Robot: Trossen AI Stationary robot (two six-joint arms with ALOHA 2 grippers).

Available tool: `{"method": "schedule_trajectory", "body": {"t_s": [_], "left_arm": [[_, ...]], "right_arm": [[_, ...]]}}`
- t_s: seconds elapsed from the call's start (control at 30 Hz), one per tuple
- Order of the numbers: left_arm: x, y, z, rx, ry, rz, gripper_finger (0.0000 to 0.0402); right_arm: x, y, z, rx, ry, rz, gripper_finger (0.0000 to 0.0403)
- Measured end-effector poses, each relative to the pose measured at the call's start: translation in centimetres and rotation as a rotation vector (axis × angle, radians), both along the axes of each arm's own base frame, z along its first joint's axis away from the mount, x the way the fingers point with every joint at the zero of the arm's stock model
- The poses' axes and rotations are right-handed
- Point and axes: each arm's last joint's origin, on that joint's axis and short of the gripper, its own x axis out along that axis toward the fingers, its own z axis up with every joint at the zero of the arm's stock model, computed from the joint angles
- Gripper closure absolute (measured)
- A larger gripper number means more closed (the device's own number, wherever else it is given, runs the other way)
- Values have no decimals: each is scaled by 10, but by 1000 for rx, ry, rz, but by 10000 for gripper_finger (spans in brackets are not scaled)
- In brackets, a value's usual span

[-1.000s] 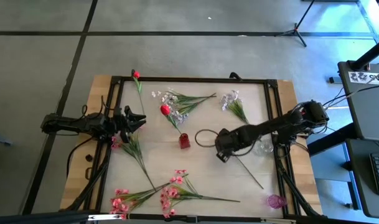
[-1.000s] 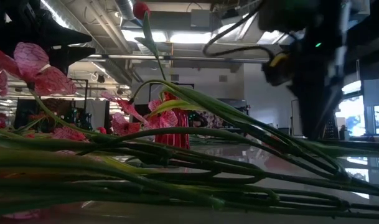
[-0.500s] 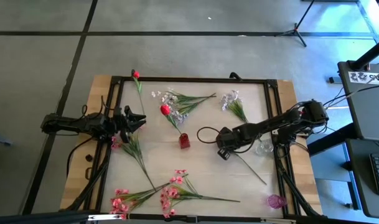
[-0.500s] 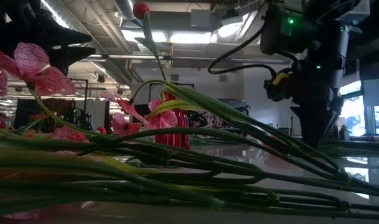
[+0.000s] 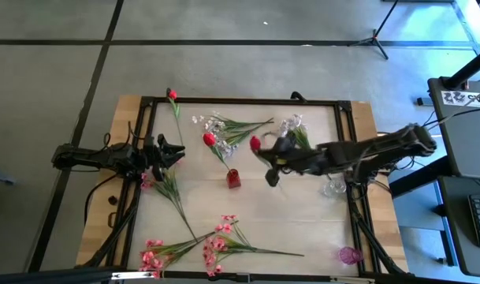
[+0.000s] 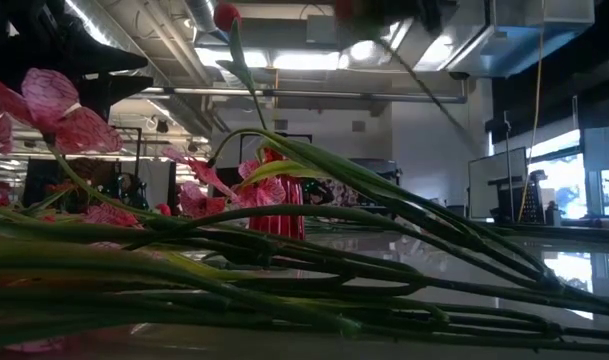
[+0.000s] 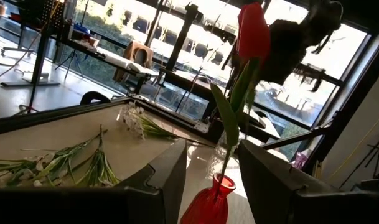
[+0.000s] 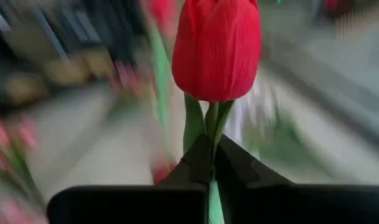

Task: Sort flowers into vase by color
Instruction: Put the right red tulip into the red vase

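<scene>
One red tulip point(image 5: 210, 140) is already seated in the red vase point(image 5: 233, 179) at frame centre, a second tulip point(image 5: 254, 143) is clenched aloft by the right end effector point(image 5: 273, 162), while the left end effector point(image 5: 179, 150) is held released and other stems are left on the counter point(image 5: 303, 225).

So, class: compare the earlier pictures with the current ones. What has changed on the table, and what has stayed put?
The right hand closed on the stem of a red tulip that lay near the clear vase and lifted it off the table, swinging it toward the red vase. The left hand stayed open at the left edge; the other flowers and the vases did not move.
</scene>
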Motion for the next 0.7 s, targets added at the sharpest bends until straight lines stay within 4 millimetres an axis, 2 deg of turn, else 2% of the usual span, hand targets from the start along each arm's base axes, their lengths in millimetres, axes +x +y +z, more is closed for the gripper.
{"method": "schedule_trajectory", "body": {"t_s": [0.07, 0.17, 0.3, 0.4, 0.5, 0.7], "left_arm": [[0, 0, 0, 0, 0, -1, 259], [0, 0, 0, 0, 1, 0, 260], [0, 0, 0, 0, 0, -1, 260], [0, 0, 0, 0, 1, -1, 260], [0, 0, 0, 0, 0, -1, 260], [0, 0, 0, 0, 0, -1, 260]], "right_arm": [[-2, 5, 22, -77, -150, 38, 388], [-1, 12, 45, -173, -329, 103, 394], [8, 17, 60, -242, -548, 238, 396], [22, 21, 56, -311, -622, 257, 394], [37, 18, 45, -336, -627, 275, 398], [55, -2, 29, -316, -579, 222, 395]]}}
